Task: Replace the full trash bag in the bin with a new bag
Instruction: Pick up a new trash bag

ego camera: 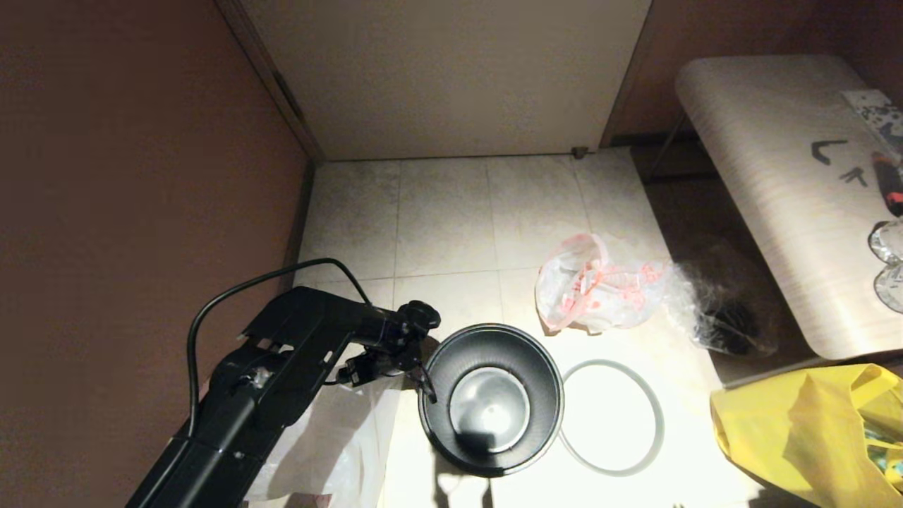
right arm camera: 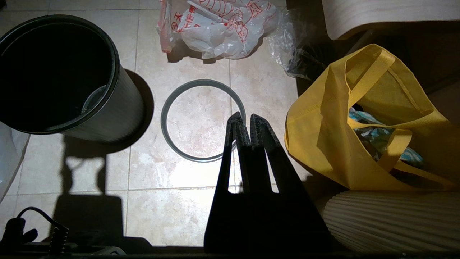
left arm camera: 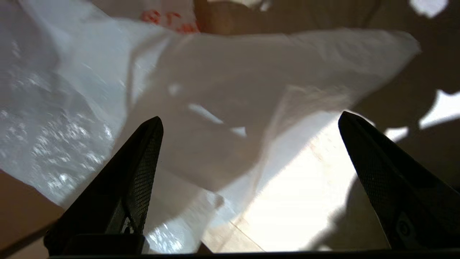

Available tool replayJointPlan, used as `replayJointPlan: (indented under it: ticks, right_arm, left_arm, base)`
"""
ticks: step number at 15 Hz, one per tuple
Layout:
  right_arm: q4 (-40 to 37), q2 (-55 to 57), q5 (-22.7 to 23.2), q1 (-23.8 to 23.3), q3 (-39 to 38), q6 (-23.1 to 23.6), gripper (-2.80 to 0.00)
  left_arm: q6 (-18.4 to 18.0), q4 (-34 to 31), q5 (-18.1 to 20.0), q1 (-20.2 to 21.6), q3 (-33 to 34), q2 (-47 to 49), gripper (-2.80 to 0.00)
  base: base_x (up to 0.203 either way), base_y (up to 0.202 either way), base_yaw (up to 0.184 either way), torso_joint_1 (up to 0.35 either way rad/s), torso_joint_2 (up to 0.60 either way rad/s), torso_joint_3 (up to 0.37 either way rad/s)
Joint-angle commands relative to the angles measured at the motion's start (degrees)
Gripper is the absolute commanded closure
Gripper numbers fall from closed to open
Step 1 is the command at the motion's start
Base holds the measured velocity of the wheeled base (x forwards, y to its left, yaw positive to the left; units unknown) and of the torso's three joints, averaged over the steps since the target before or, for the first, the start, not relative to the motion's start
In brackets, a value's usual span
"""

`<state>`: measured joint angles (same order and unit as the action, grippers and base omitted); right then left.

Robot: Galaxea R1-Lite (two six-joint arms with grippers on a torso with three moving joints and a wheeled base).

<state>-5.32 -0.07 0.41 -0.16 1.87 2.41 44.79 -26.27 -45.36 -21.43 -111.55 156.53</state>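
Hovering with its fingers spread wide and nothing between them, the left tool point(left arm camera: 248, 122) hangs low over the new bag point(left arm camera: 222, 93), which lies crumpled and smooth on the floor point(ego camera: 444, 212) beside the left side of the bin point(ego camera: 492, 399). That spread looks chosen to take a fold of thin plastic, and the approach from above suits a sheet lying flat. From the head view the tool sits just left of the bin's rim, though whether a fingertip touches the plastic I cannot tell.

The bin stands upright and unlined, its shiny bottom bare, so it is ready to receive a liner. Its grey hoop point(ego camera: 612, 416) lies flat on the floor just to the bin's right, probably set off so a bag edge can be tucked under it afterwards. Farther off, near the back of the tiled floor, the full trash bag point(ego camera: 592, 286) rests on its side with red print showing through, out of the working path.

The right tool point(right arm camera: 247, 120) is parked high, out of the head view, fingers pressed together, holding nothing.
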Motion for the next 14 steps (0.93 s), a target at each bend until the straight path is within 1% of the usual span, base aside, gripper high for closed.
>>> replayJointPlan:
  ticks: [1,3,6,8,9,11,14]
  right_arm:
    - [0.0,0.1,0.0,0.0,0.0,0.0,0.00]
    - [0.0,0.1,0.0,0.0,0.0,0.0,0.00]
    - [0.0,0.1,0.0,0.0,0.0,0.0,0.00]
    - [0.0,0.1,0.0,0.0,0.0,0.0,0.00]
    - [0.0,0.1,0.0,0.0,0.0,0.0,0.00]
    - [0.0,0.1,0.0,0.0,0.0,0.0,0.00]
    - [0.0,0.1,0.0,0.0,0.0,0.0,0.00]
  left_arm:
    - [-0.6,1.3,-0.3,0.9,-0.1,0.7,-2.80]
    - [-1.6,4.9,-0.4,1.7,-0.1,2.3,-2.80]
    - [-1.2,6.9,-2.8,2.4,-0.1,2.9,-2.80]
    - [-0.6,9.9,-4.1,2.7,-0.1,2.0,-2.80]
    - [-0.1,10.4,-5.3,2.7,0.1,1.3,-2.80]
    - [3.5,9.5,-7.9,2.7,0.2,1.2,-2.80]
    - [6.1,9.0,-10.8,2.7,0.3,3.1,-2.80]
  base:
    - [0.000,0.000,0.000,0.000,0.00,0.000]
    - [0.000,0.000,0.000,0.000,0.00,0.000]
    - [0.000,0.000,0.000,0.000,0.00,0.000]
    - [0.000,0.000,0.000,0.000,0.00,0.000]
    - [0.000,0.000,0.000,0.000,0.00,0.000]
    - [0.000,0.000,0.000,0.000,0.00,0.000]
    - [0.000,0.000,0.000,0.000,0.00,0.000]
